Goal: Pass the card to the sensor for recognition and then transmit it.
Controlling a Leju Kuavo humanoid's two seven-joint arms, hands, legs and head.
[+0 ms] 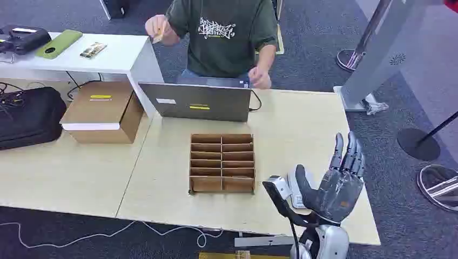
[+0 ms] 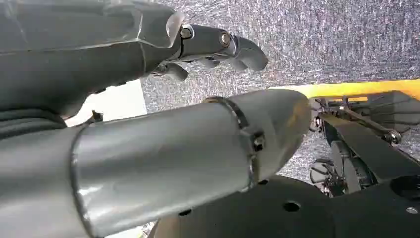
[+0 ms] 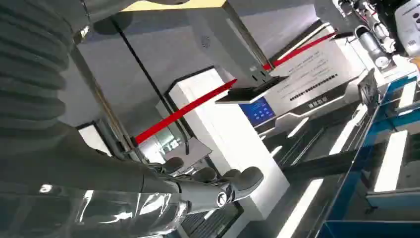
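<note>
Lower right of the head view: the right hand (image 1: 339, 183) is raised above the tabletop (image 1: 302, 129) edge, palm up, fingers (image 1: 350, 154) straight, spread and holding nothing. Just behind it, lower centre-right, a small white-and-grey device (image 1: 291, 190) lies on the tabletop — judged to be the sensor, though the hand partly hides it. The left hand (image 2: 208, 47) appears in the left wrist view at upper centre, hanging over grey carpet with fingers extended; nothing is seen in it. Centre frame, a brown cardboard divider tray (image 1: 222, 163) stands with its slots apparently bare. Beyond it, a grey laptop (image 1: 197, 101). At top centre a seated person holds a small pale item (image 1: 157, 38), upper left of centre, which may be the card; too small to confirm. Risks, as judged: the card is well apart from the open palm, so a handover across laptop and tray could be misaligned and the card dropped into the slots; a thin card on flat fingers may slide off before closure; the palm's closeness to the sensor invites a knock.
</note>
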